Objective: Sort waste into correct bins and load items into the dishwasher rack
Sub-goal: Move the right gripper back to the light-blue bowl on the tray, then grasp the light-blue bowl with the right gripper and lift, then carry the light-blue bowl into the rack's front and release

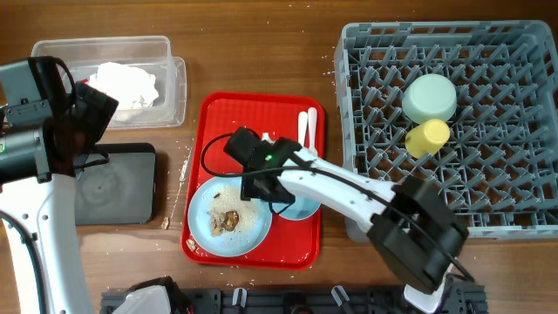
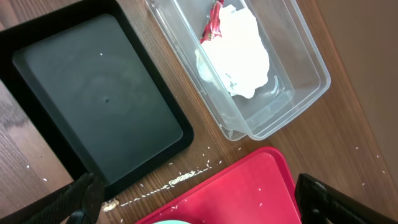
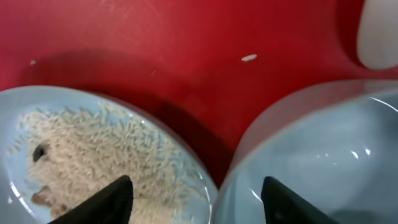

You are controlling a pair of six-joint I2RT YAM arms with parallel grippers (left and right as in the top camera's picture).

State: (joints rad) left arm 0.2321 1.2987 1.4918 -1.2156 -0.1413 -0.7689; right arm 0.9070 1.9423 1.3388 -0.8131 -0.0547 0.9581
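1. Centrally, the right arm (image 1: 349,190) reaches from its base at 5 o'clock toward 10 o'clock. Its white link stretches low over the red tray (image 1: 261,113), and its wrist is bent downward.
2. Right gripper (image 3: 199,202): jaws apart, gripping nothing. In the wrist view one finger (image 3: 106,202) hangs over the light blue plate (image 3: 25,106) and the other over the light blue bowl (image 3: 323,155). The gap between them is above the place where the two rims lie side by side.
3. The plate lies at 7 o'clock on the red tray and carries whitish crumbs (image 3: 106,149) and brown scraps (image 1: 229,218). The bowl sits just beside the plate, at its 3 o'clock, largely hidden by the arm in the overhead view.
4. White fork and spoon (image 1: 308,129): lying at 1 o'clock on the red tray.
5. The left arm (image 1: 35,227) rises along the 9 o'clock edge of the table (image 1: 261,52), its wrist turned downward.
6. Left gripper (image 2: 205,208): fingers spread wide, empty, above the black tray.
7. The clear tub (image 1: 174,87) stands at 10 o'clock and holds the white napkins (image 2: 239,50) and the red-and-white wrapper (image 2: 213,22). The black tray (image 2: 93,106) lies at 9 o'clock, just beside the tub.
8. Loose crumbs (image 2: 186,177) lie on the table between the black tray and the red tray.
9. The dishwasher rack (image 1: 366,131) stands at 3 o'clock. It holds the pale green bowl (image 1: 430,96), with the yellow cup (image 1: 427,137) just beside it at 6 o'clock.
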